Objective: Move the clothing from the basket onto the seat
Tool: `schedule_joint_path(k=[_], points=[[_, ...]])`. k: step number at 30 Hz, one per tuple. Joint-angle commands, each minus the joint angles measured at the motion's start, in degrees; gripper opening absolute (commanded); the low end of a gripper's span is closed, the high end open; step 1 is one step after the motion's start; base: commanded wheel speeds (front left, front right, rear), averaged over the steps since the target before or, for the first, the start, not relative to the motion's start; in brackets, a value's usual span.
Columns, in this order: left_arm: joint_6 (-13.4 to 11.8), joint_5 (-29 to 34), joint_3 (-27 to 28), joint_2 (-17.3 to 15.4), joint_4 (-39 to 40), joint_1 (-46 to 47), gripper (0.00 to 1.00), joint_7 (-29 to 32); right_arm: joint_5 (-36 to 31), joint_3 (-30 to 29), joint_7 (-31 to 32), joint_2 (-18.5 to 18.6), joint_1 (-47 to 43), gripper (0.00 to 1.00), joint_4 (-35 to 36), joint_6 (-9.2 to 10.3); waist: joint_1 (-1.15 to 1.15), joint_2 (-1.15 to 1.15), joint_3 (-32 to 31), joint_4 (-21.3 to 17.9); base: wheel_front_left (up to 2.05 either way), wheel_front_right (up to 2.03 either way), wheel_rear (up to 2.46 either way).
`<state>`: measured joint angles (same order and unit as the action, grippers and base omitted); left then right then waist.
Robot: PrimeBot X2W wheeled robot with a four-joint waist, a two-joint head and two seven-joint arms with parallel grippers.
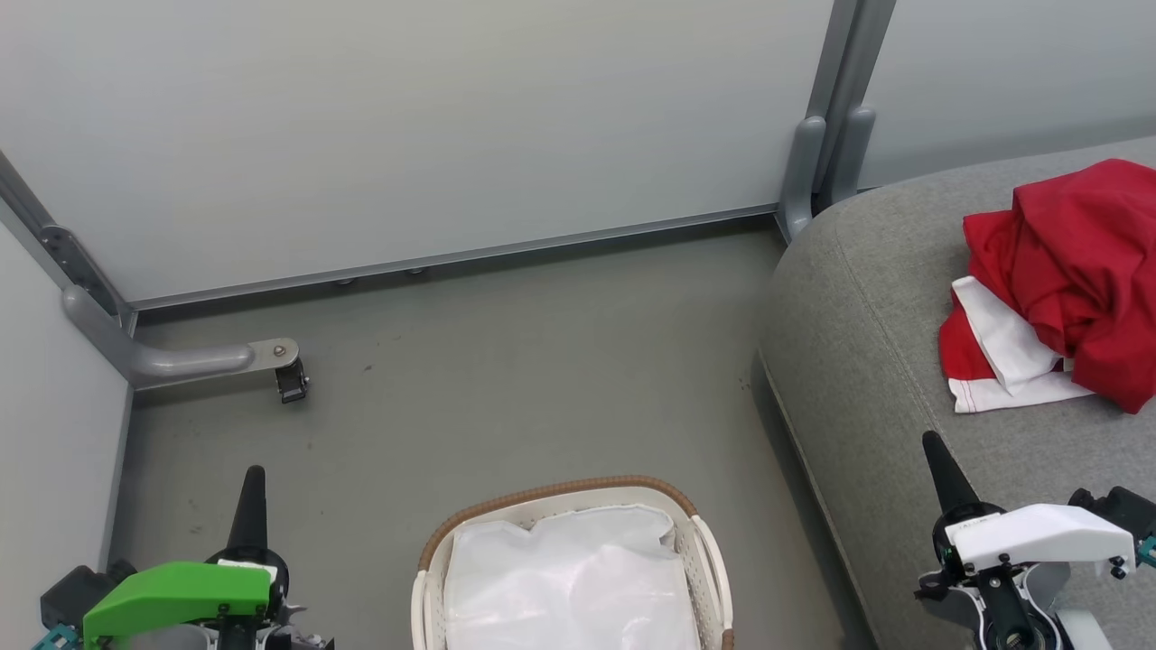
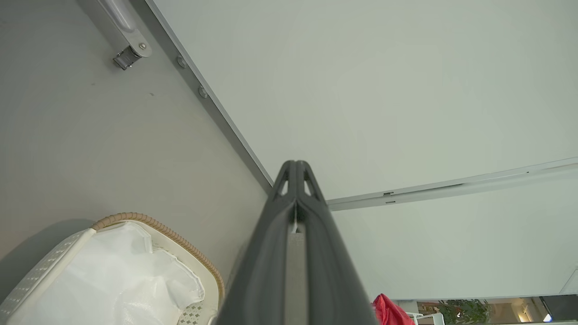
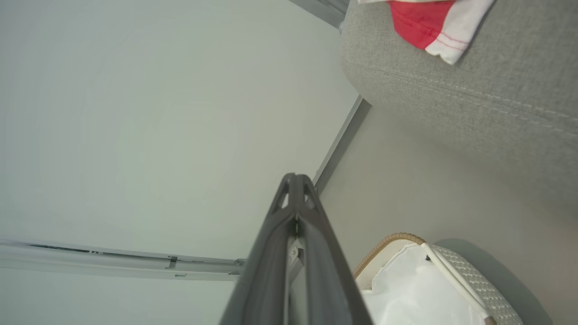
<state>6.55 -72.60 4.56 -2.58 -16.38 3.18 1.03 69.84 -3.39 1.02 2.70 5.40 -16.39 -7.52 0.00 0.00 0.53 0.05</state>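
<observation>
Lower left of the head view: left tool [image 1: 254,477], green housing [image 1: 176,591] at its base, its two dark fingers pressed together into one point and gripping nothing; the left wrist view shows the same closed tips [image 2: 295,166] over the floor and wall. Left, mid-height: grey metal foot [image 1: 181,359] with a small black caster, standing on the floor [image 1: 506,361] at the base of the pale wall panel [image 1: 406,117]. Bottom centre: basket [image 1: 551,492], white and perforated with a brown woven-look rim, on the floor, holding a white glossy liner sheet [image 1: 569,578]; it also sits in the lower left of the left wrist view [image 2: 158,229] and the lower right of the right wrist view [image 3: 392,238]. Upper right of centre: grey frame posts [image 1: 826,153] where two wall panels meet. Right side: seat [image 1: 867,361], grey woven fabric with a rounded edge and stitched seam, beside the basket. Upper right: clothing [image 1: 1075,271], lying heaped on the seat, well apart from the basket, plain red folds on top of a red piece with white bands; one red and white corner sits at the top of the right wrist view [image 3: 424,22]. Lower right: right tool [image 1: 930,444], white housing [image 1: 1039,533], over the seat's front edge, fingers closed together and gripping nothing, tips meeting in the right wrist view [image 3: 294,177].
</observation>
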Motion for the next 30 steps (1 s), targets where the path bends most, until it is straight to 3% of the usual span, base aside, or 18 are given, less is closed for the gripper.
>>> schedule_joint_path(k=[1,30], points=[[0.36,-1.39,0.31,-0.37,0.7,1.43,0.0,0.34,1.5,-0.38,0.43,0.29,1.01,0.0,0.66,0.03,0.0,0.0,-0.01,0.0,0.0,0.0,0.0],[0.85,-13.73,1.55,-0.44,1.87,2.91,0.0,3.88,15.62,-2.37,4.01,0.31,1.06,0.0,1.91,0.03,0.0,0.0,-0.22,-0.03,0.0,0.0,0.0]])
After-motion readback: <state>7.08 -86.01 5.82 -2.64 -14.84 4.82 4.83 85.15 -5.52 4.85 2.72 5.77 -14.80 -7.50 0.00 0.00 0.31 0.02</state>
